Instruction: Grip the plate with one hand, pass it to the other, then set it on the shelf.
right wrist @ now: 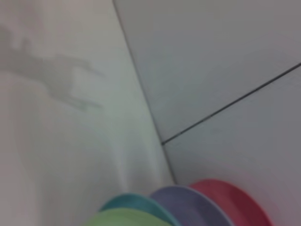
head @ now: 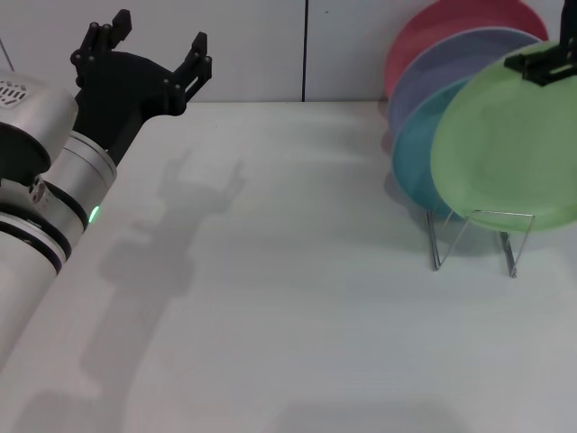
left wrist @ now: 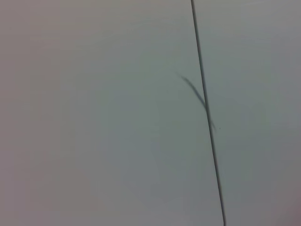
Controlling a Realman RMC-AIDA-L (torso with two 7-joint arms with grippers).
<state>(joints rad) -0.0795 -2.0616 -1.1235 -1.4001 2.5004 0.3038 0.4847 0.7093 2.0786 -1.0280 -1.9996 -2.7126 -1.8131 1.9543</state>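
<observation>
The light-green plate (head: 505, 153) stands upright at the front of the silver wire shelf (head: 509, 253), at the right of the head view, with its lower rim at the wire loops. My right gripper (head: 544, 65) is at the plate's top rim, one black finger lying across the front of it, shut on the plate. The plate's rim also shows in the right wrist view (right wrist: 122, 219). My left gripper (head: 149, 50), on the arm with the green ring, is open and empty, raised at the far left near the wall.
Behind the green plate a teal plate (head: 415, 153), a lavender plate (head: 442, 63) and a pink plate (head: 433, 32) stand in the same shelf. The white table (head: 270, 271) spreads between the arms. The wall is close behind the shelf.
</observation>
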